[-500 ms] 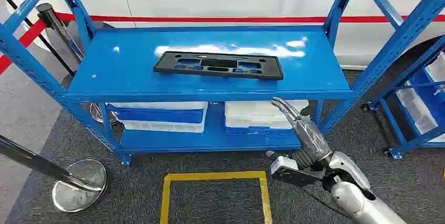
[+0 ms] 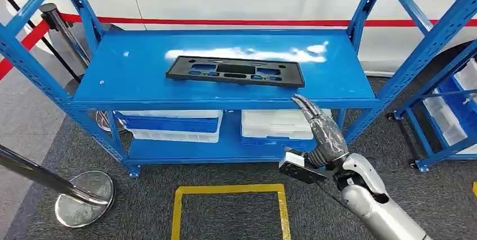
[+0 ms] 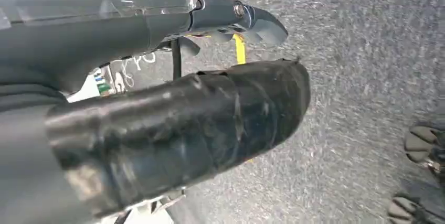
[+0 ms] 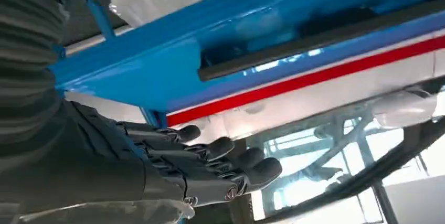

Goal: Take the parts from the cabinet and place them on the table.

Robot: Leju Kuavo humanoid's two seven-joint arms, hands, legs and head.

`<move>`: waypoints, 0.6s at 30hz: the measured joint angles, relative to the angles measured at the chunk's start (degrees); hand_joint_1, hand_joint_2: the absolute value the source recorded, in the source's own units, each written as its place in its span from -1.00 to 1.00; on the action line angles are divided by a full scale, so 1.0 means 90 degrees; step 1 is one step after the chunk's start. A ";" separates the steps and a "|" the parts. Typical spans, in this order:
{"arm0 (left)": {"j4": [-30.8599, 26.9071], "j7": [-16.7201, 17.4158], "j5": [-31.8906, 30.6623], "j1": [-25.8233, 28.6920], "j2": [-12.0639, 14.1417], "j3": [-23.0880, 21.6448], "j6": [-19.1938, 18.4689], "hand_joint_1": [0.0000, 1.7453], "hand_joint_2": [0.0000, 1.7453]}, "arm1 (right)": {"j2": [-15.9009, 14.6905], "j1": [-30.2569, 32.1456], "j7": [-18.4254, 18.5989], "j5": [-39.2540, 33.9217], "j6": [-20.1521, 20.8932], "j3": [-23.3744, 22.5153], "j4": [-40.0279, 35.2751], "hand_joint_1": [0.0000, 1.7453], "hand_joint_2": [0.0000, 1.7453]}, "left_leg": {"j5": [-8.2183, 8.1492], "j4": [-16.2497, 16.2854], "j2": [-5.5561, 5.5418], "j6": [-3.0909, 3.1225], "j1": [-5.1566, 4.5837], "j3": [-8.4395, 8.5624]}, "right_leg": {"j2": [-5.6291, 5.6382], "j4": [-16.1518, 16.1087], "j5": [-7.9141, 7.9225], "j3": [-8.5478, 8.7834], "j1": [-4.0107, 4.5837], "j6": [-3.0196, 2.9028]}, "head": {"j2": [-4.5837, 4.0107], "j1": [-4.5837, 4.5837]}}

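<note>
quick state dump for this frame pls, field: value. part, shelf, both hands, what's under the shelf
part: black flat panel, lying flat on the top shelf, untouched
shelf: blue metal rack, white car body behind it
right hand: raised in front of the shelf's front edge, fingers extended, holding nothing, short of the panel
left hand: seen in the left wrist view over grey carpet, nothing visibly held; open or shut unclear
lower shelf: white and blue bins
floor: yellow taped square
</note>
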 joint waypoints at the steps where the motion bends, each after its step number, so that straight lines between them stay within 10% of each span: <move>1: 0.0000 -0.0012 0.0003 0.0002 -0.0022 0.0000 0.0002 -1.00 -1.00 | 0.0003 0.0000 -0.0002 0.0007 -0.0010 -0.0002 0.0022 -1.00 1.00 | -0.0045 0.0032 -0.0001 -0.0026 0.0014 0.0030 | -0.0009 -0.0404 0.0313 0.0177 -0.0015 0.0006 | 0.0000 0.0000; 3: 0.0000 -0.0044 0.0005 0.0009 -0.0052 -0.0002 0.0002 -1.00 -1.00 | 0.0005 -0.0003 -0.0002 0.0032 -0.0022 -0.0019 0.0053 -1.00 1.00 | -0.0172 0.0128 0.0000 -0.0114 0.0036 0.0093 | -0.0069 -0.1515 0.0870 0.0669 -0.0040 0.0001 | 0.0000 0.0002; 10: 0.0005 -0.0053 0.0007 0.0010 -0.0083 -0.0005 0.0000 -1.00 -1.00 | 0.0041 0.0003 -0.0015 0.0049 -0.0075 -0.0044 0.0114 -1.00 1.00 | -0.0441 0.0440 -0.0066 -0.0366 0.0037 -0.0019 | -0.0047 -0.1671 0.0687 0.0765 0.0012 -0.0332 | 0.0000 0.0000; 14: 0.0007 -0.0053 0.0010 0.0011 -0.0095 -0.0005 0.0007 -1.00 -1.00 | 0.0075 0.0004 -0.0015 0.0051 -0.0075 -0.0044 0.0143 -1.00 1.00 | -0.1070 0.2242 -0.0113 -0.0430 0.0057 -0.1055 | -0.0014 -0.1669 0.0625 0.0812 0.0042 -0.0411 | 0.0000 -0.0005; 16: 0.0007 -0.0031 0.0054 0.0012 -0.0105 -0.0005 0.0051 -1.00 -1.00 | 0.0107 0.0004 -0.0015 0.0061 -0.0075 -0.0046 0.0158 -1.00 1.00 | -0.0650 0.1981 -0.0113 -0.0410 0.0057 -0.1063 | 0.0020 -0.1669 0.0578 0.0883 0.0044 -0.0400 | 0.0000 -0.0002; 18: 0.0010 -0.0014 0.0080 0.0011 -0.0115 -0.0005 0.0073 -1.00 -1.00 | 0.0160 -0.0014 -0.0015 0.0076 -0.0073 -0.0061 0.0177 -1.00 1.00 | 0.0082 0.0863 -0.0123 -0.0352 0.0057 -0.0624 | 0.0056 -0.1669 0.0506 0.1001 0.0044 -0.0370 | 0.0000 -0.0002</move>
